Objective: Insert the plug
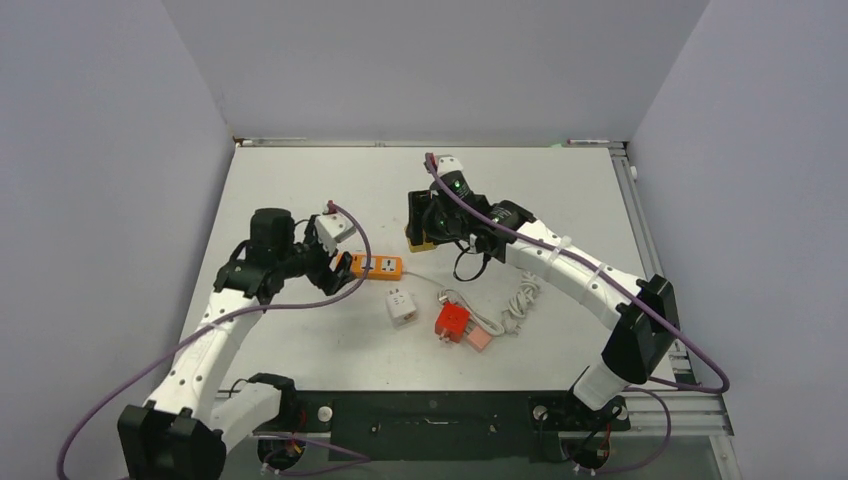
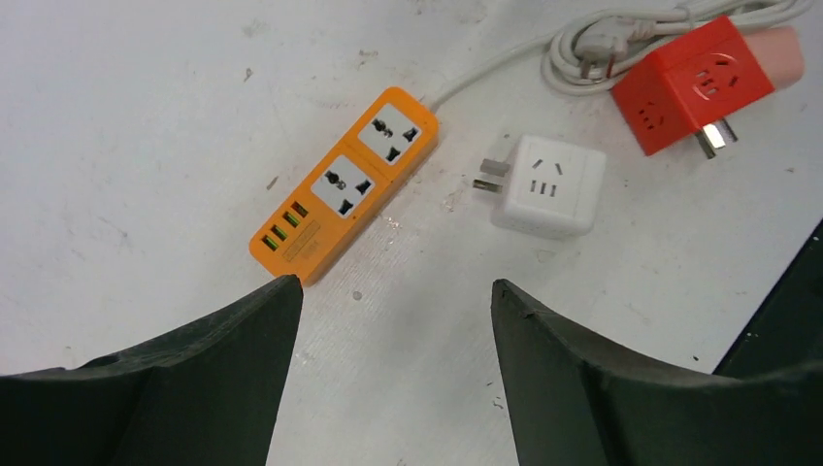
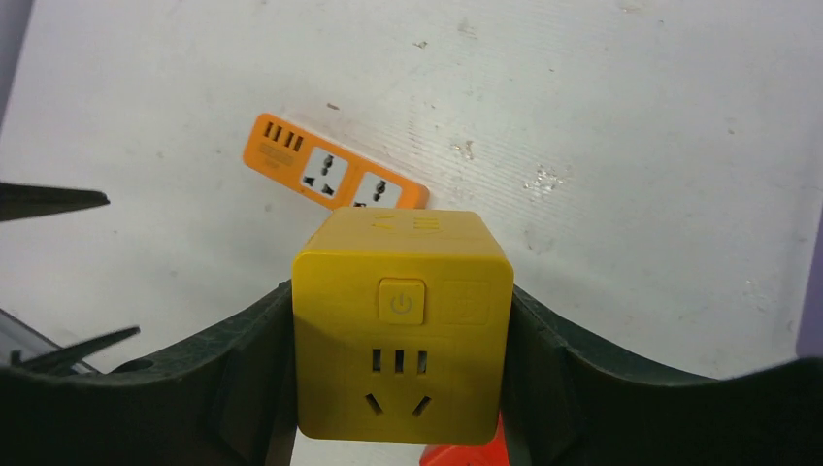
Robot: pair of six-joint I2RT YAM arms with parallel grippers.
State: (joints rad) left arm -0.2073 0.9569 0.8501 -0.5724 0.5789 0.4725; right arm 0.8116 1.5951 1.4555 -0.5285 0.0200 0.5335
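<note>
Yellow cube plug (image 3: 403, 340) sits clamped btwn the fingers of the R gripper (image 3: 400, 291), jaws roughly half spread & pressed on its two side faces. It is held up off the desk (image 1: 300, 180), over the middle & a bit toward the far edge. The face w/ a power button, 3 slots & 2 slanted slots looks into the wrist cam; its prongs are hidden. Orange power strip (image 2: 345, 184) lies flat on the desk, left of centre, 2 universal sockets facing up & USB ports at its left end. White cord (image 1: 520, 300) runs off its right end to a coiled bundle toward the right edge. L gripper (image 2: 393, 286) is well above the strip's USB end, jaws wide apart w/ nothing btwn them; its fingertips are clear of the strip. White cube adapter (image 2: 548, 184) rests on the near-edge side of the strip, prongs toward it, not touching. Red cube adapter (image 2: 694, 87) lies right of the white one, near but apart, up against a pink block (image 2: 781, 53) beside the cord bundle.
</note>
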